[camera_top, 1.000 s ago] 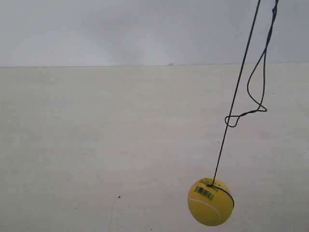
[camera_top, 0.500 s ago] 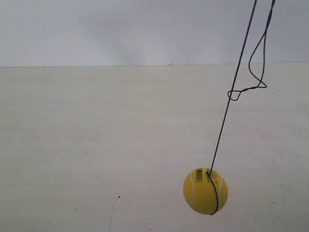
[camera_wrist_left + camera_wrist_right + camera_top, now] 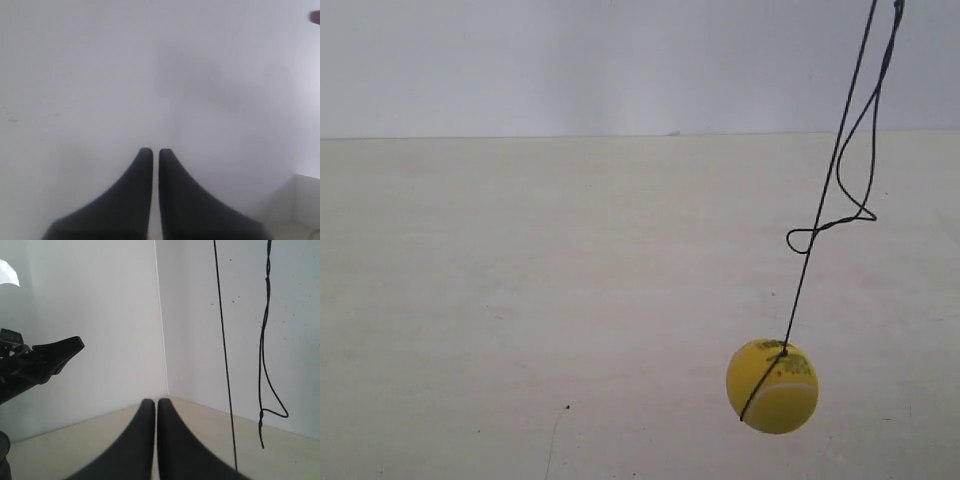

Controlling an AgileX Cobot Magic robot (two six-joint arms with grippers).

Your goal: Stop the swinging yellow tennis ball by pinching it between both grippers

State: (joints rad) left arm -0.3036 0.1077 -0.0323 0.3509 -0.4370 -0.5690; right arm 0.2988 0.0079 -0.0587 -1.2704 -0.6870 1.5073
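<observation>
Ball [image 3: 772, 386] hangs — string [image 3: 796, 298] slanting upper-right.

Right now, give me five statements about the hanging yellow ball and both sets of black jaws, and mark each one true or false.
1. The bright yellow tennis ball hangs from a thin black string. True.
2. Black jaws pinch the ball from both sides. False: in the exterior view nothing touches it but the string.
3. The left gripper has its black tapered jaws spread wide. False: they stand almost together, with only a thin gap between them.
4. The right gripper holds nothing, its jaws almost together. True.
5. The ball shows in the right wrist view. False: the string shows there, the ball does not.
</observation>
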